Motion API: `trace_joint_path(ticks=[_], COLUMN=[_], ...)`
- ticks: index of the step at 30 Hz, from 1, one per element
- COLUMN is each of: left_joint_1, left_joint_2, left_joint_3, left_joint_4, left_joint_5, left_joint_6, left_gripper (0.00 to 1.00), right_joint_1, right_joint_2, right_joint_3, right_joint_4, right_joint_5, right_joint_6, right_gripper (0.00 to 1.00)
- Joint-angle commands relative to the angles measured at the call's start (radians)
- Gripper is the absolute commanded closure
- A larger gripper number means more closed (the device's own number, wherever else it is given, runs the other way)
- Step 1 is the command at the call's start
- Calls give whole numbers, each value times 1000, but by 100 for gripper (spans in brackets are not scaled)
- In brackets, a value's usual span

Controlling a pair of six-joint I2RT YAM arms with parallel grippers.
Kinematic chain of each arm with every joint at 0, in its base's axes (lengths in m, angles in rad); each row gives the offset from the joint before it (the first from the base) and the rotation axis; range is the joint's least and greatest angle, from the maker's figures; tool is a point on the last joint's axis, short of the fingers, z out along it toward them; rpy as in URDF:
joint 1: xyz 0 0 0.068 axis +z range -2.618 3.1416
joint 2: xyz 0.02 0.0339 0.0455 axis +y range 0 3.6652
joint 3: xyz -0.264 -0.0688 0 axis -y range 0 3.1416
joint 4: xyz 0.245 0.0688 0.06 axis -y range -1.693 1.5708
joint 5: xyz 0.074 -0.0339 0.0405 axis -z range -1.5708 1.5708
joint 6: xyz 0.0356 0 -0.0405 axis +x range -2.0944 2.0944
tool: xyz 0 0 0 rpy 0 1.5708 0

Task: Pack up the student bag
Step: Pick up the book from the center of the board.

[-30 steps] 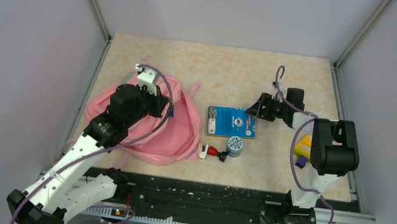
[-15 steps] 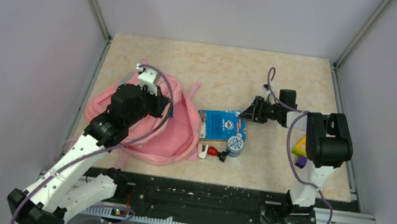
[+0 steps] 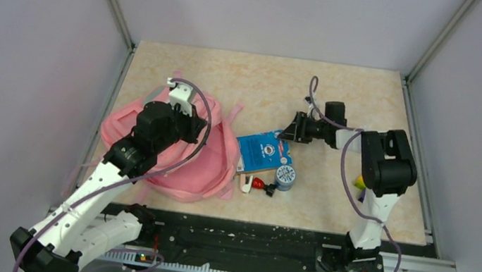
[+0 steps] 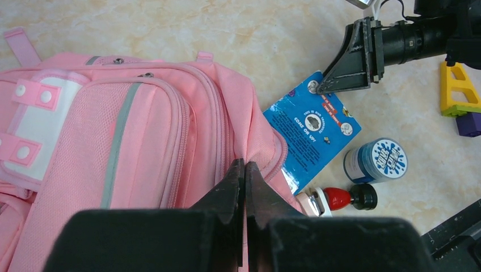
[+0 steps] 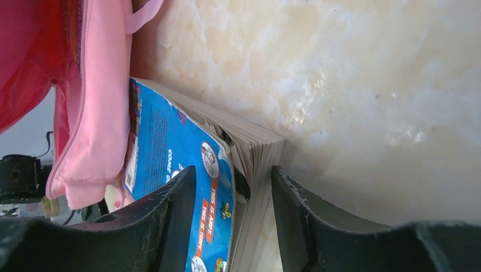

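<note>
The pink student bag [image 3: 209,163] lies at the left of the table. My left gripper [image 3: 202,130] is shut on the fabric rim of its open zip mouth [image 4: 245,164]. A blue-covered book [image 3: 263,152] lies tilted beside the bag, and its near corner is tucked at the bag's mouth [image 4: 312,133]. My right gripper [image 3: 289,130] lies low along the table, turned on its side. It is closing on the book's far corner, with the cover and pages between its jaws [image 5: 233,170]. The bag's pink rim [image 5: 96,85] hangs just past the book [image 5: 170,164].
A blue-lidded jar [image 3: 284,176], a small red and black piece [image 3: 258,183] and a white clip-like item [image 3: 245,184] sit just in front of the book. A yellow block [image 4: 456,90] and a purple block [image 4: 469,123] lie at the right. Walls close in both sides.
My right gripper has moved left with the book. The book has slid and turned towards the bag's mouth. The left gripper has stayed on the bag's rim.
</note>
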Motion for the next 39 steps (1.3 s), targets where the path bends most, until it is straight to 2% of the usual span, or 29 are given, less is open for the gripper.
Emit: trace_joint_path(ticks=[1,2,5,6,7,16,17,19,21,22,23,26,30,35,39], left_joint_1=[-2,-2,-2,-2,-3,-3,-4,-5,-8,-9,-10,-11,-13,-13,-13], left_joint_2=[-4,-4,-4,-5,-6,-6,-5,-1,8,13,15,18,62,111,103], left_joint_3=[4,3,4,3,3,3,3,5,10,14,18,26,64,70,64], left_joint_4=[116,116,116,116,116,115,118,125,131,132,133,164,196,234,258], left_joint_5=[7,5,3,3,2,6,22,52,98,120,139,231,439,468,498], left_joint_6=[-12,-12,-11,-10,-10,18,28,50,84,94,102,113,71,-13,4], left_gripper=[100,100,100,100,100,99,89,54,27,19,15,13,13,12,11], right_joint_1=[77,84,91,91,91,91,91,91,92,92,92,92,92,92,92], right_joint_2=[32,27,4,-12,-26,-254,-283,-346,-402,-432,-463,-550,-650,-759,-809], right_joint_3=[57,56,40,28,21,-79,-87,-98,-99,-98,-98,-89,-43,-31,-29], right_joint_4=[-37,-29,7,24,39,183,196,214,225,229,229,219,159,146,129], right_joint_5=[37,55,90,99,105,200,219,248,273,290,313,373,388,379,319], right_joint_6=[-43,-45,-23,-9,3,104,110,120,126,128,127,114,89,91,101], right_gripper=[55,59,81,93,99,100,100,100,100,100,100,100,100,100,100])
